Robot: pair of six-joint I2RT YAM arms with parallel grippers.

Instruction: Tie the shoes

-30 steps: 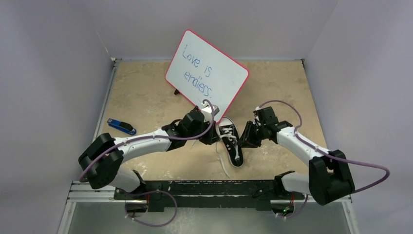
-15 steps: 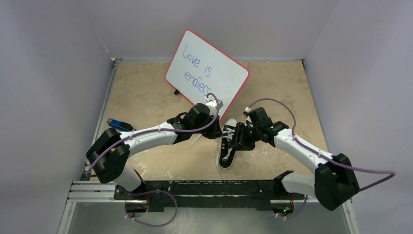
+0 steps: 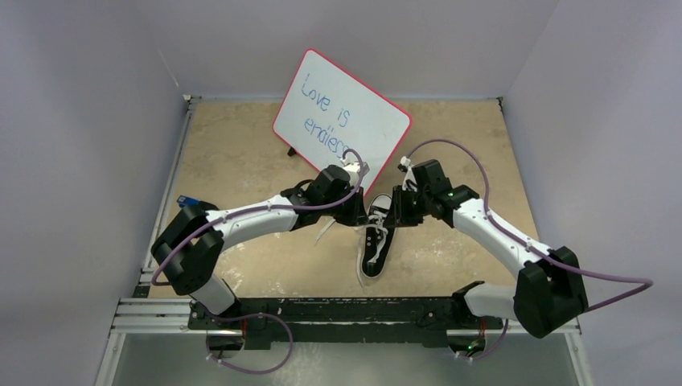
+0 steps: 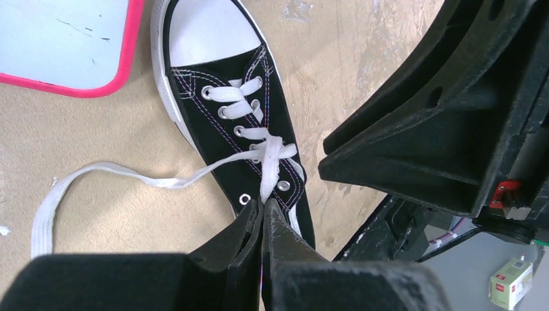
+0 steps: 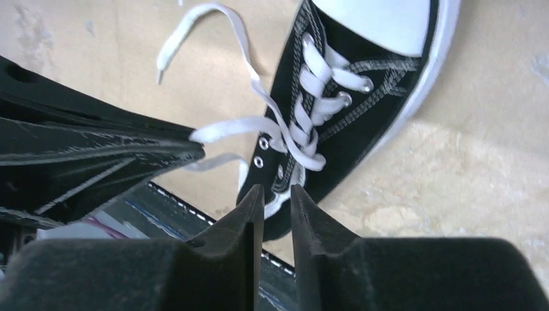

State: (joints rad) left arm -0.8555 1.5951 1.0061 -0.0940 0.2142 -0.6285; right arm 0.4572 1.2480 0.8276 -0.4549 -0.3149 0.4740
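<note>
The black sneaker (image 3: 375, 245) lies mid-table, its white toe cap pointing to the back. My left gripper (image 3: 362, 217) is at the shoe's left side. In the left wrist view the left gripper (image 4: 264, 206) is shut on a white lace (image 4: 272, 162) that comes off the top eyelets of the shoe (image 4: 207, 123). The other lace end (image 4: 97, 175) trails loose on the table. My right gripper (image 3: 392, 215) is at the shoe's right side. In the right wrist view the right gripper (image 5: 277, 194) hovers beside the laced front of the shoe (image 5: 349, 116), jaws a narrow gap apart, holding nothing.
A pink-rimmed whiteboard (image 3: 342, 121) stands tilted just behind the shoe and both grippers. A blue-and-black tool (image 3: 186, 201) lies at the left, half hidden by the left arm. The black front rail (image 3: 346, 310) runs along the near edge.
The shoe's heel swung from right to left. Both grippers moved back and closer together beside the toe end. The left arm shifted slightly back.
</note>
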